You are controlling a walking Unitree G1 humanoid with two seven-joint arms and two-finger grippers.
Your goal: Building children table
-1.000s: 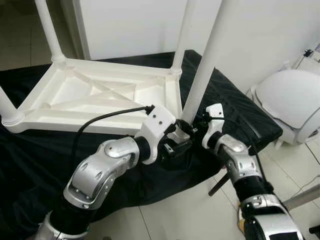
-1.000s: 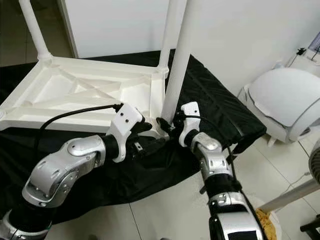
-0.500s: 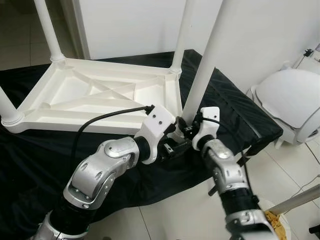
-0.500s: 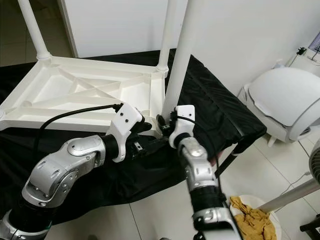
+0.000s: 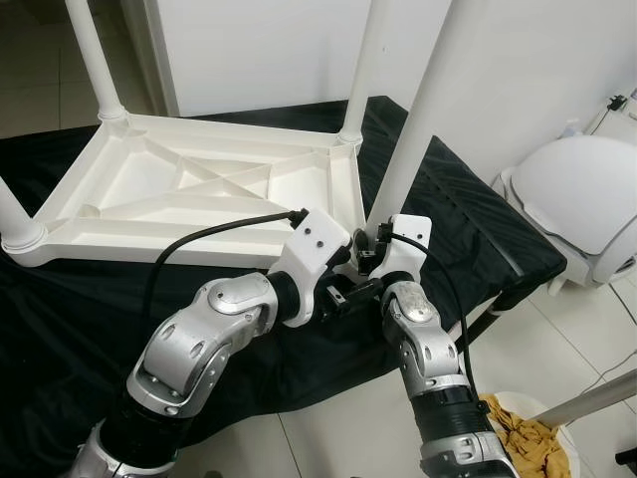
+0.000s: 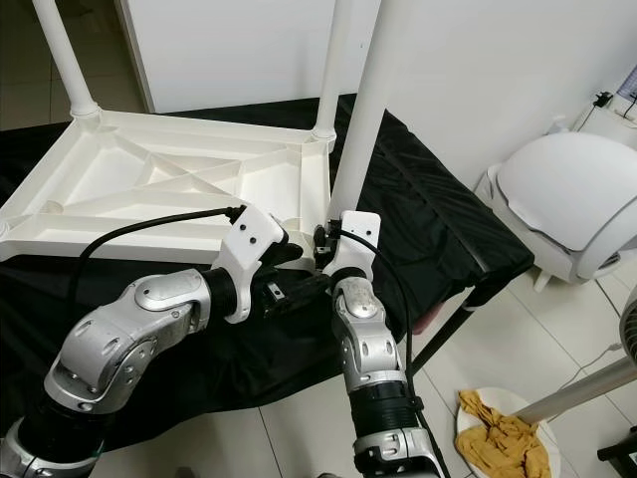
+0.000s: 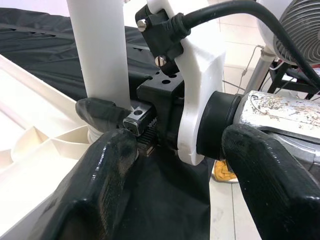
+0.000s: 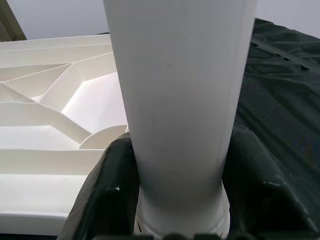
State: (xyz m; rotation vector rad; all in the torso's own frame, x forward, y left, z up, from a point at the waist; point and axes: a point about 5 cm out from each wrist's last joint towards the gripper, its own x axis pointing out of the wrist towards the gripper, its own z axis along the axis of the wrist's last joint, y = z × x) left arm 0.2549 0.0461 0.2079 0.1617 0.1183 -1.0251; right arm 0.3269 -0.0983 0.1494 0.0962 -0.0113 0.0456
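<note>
both grippers at table leg [image 8: 180, 110]; right gripper [image 5: 366, 261] shifted left.

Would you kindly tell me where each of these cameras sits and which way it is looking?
Head stereo views: from the robot's head, forward and down at the upturned white plastic table on black cloth; both silver arms show, left tool and right tool at the near white table leg.
Left wrist view: along its own black fingers towards the right tool's wrist and the leg.
Right wrist view: along its fingers, which flank the leg.
Every view shares that leg at the table's corner.
</note>
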